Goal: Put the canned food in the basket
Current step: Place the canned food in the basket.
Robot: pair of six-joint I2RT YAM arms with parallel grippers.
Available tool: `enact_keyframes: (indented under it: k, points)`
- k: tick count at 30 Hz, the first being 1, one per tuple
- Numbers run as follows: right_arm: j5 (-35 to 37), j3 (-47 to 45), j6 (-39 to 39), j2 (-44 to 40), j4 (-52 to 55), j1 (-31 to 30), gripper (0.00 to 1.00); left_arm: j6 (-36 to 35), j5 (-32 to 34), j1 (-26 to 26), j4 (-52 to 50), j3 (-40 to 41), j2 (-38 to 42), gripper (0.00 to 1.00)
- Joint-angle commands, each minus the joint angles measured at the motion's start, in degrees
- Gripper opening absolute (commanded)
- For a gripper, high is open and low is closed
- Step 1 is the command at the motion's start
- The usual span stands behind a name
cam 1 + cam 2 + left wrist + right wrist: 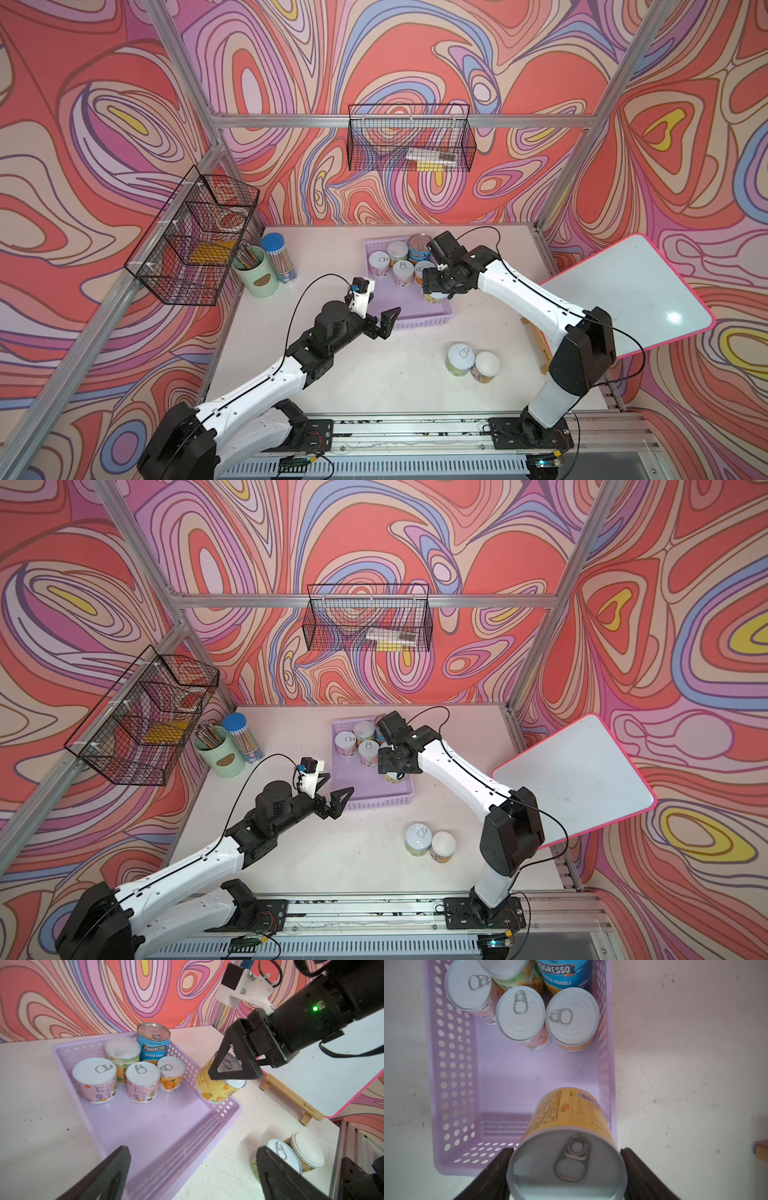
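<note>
in both top views the right gripper (435, 291) is closed around a yellow can (434, 296), held above the basket (419, 322) by its right wall. five cans (402, 268) stand at the far end, and two cans (460, 359) are left on the table (332, 374). the left gripper (384, 323) hangs spread wide and empty.

left wrist: the held can is tilted, its base close to the wall (let go here and it could catch the rim and topple).

right wrist: the jaws pinch only near the lid, so it might slip.
</note>
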State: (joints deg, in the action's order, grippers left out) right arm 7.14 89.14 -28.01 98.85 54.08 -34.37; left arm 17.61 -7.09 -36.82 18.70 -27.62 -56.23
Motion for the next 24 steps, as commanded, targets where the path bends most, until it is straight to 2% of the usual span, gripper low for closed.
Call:
enact_keyframes:
  k: [1,5,9,12,16,21,24]
  points:
    - [-5.6,2.5,7.3,1.4,-7.4,-0.5,0.0,0.9,2.1,1.5,-4.3,1.7,3.7,0.99]
    - [-8.9,5.1,11.5,5.8,-9.8,-0.5,0.0,0.4,3.7,2.2,-7.4,2.8,7.7,0.99]
    - [-11.7,5.4,12.1,7.0,-15.2,-0.5,0.0,0.4,5.0,2.4,-9.6,3.5,10.5,0.99]
    - [-11.5,6.8,11.4,8.2,-17.2,-0.6,0.0,0.4,6.1,2.5,-11.0,3.8,12.2,0.99]
    - [-10.9,4.9,10.3,7.1,-26.7,-0.5,0.0,0.7,7.4,3.0,-12.4,4.2,14.1,0.99]
    - [-12.0,4.6,17.7,8.4,-34.1,-0.5,0.0,1.5,4.9,5.8,-13.1,4.1,14.8,0.99]
    - [-12.4,7.2,20.9,10.0,-32.8,-0.5,0.0,2.7,2.1,8.8,-13.1,3.9,14.5,0.99]
